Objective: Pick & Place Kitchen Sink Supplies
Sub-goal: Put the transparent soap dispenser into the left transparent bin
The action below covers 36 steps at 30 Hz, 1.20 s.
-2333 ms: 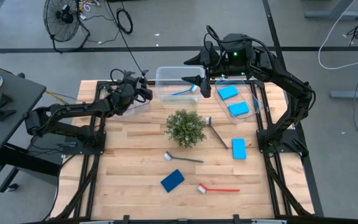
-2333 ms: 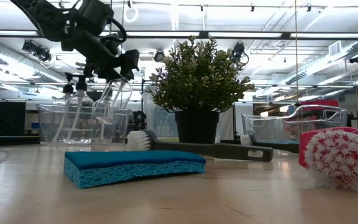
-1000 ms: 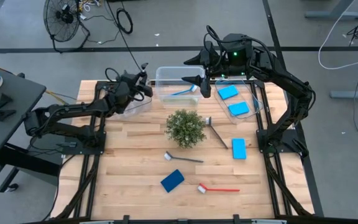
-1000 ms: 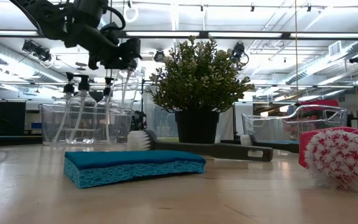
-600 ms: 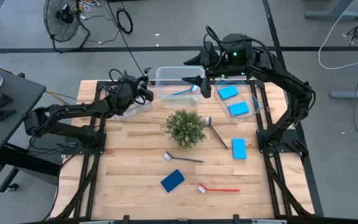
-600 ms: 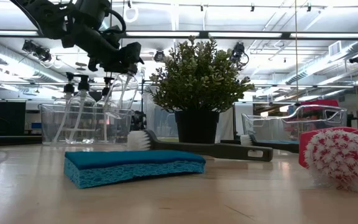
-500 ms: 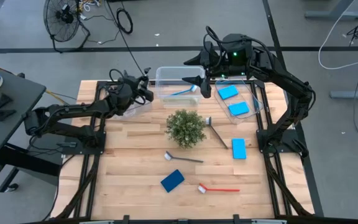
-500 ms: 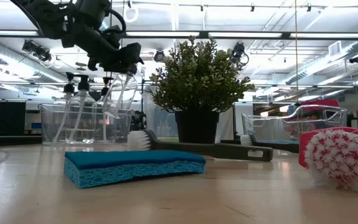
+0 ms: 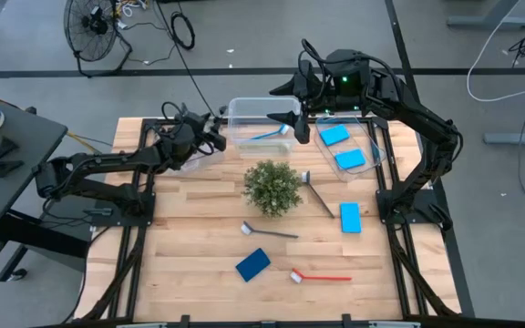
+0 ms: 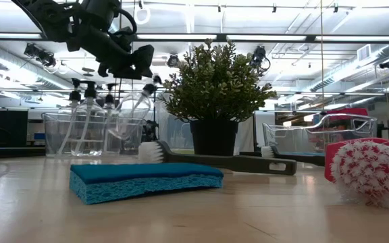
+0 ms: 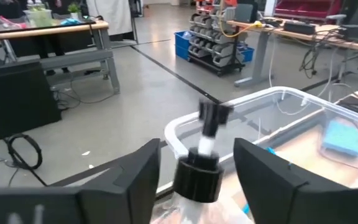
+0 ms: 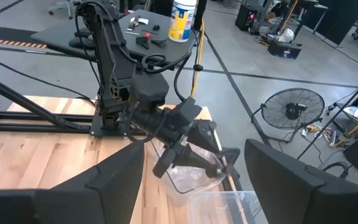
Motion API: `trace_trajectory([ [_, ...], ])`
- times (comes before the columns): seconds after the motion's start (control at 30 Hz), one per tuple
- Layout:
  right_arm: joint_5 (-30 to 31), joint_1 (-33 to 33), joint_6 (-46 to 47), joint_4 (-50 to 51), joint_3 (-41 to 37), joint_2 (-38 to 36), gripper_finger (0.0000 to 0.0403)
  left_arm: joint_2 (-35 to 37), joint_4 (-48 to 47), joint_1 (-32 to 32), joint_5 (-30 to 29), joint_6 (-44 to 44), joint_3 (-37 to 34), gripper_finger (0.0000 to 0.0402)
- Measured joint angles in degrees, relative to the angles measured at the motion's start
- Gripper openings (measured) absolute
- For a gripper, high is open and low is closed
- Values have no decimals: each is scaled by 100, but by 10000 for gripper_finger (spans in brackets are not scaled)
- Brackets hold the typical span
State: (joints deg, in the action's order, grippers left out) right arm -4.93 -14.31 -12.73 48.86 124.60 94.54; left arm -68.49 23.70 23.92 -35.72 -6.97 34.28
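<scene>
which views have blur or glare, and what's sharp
Left wrist view: the clear bottle's black pump cap is motion-blurred between the left gripper fingers. Low view: blue rectangular sponge sharp, red-and-white brush head soft, ceiling lights glaring. High view: even and sharp.

The wooden tabletop (image 9: 190, 237) carries a potted green plant (image 9: 272, 188) near its middle. Behind the plant stand three clear bins (image 9: 255, 114). Right of the plant lie a dark grey brush (image 9: 318, 195) and a blue sponge (image 9: 350, 218). In front of it lie another grey brush (image 9: 269, 231), a darker blue sponge (image 9: 252, 264) and a red brush (image 9: 320, 276).
</scene>
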Motion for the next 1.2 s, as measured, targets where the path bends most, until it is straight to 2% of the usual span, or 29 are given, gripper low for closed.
trace_trajectory([
  [0.3, 0, 0, -2, 0, 0, 0, 279, -2, 245, -7, 186, 155, 148, 283],
  [0.43, 0, 0, -1, 0, 0, 0, 279, -2, 252, -46, 521, 493, 570, 285],
  [0.57, 0, 0, 11, 0, 0, 0, 279, 0, 255, -14, 566, 937, 1008, 270],
  [0.7, 0, 0, 15, 1, 0, 0, 279, 0, 37, 202, 482, 1066, 1292, 226],
  [1.07, 0, 0, 17, 2, 0, 0, 279, -37, -606, 823, 1262, 282, 1338, 24],
  [1.13, -2, 0, 17, 2, 0, 0, 279, -97, -626, 935, 1312, 274, 1338, 8],
  [1.2, -1, 0, 17, 3, 0, 0, 279, -126, -619, 1067, 1479, 267, 1338, 8],
])
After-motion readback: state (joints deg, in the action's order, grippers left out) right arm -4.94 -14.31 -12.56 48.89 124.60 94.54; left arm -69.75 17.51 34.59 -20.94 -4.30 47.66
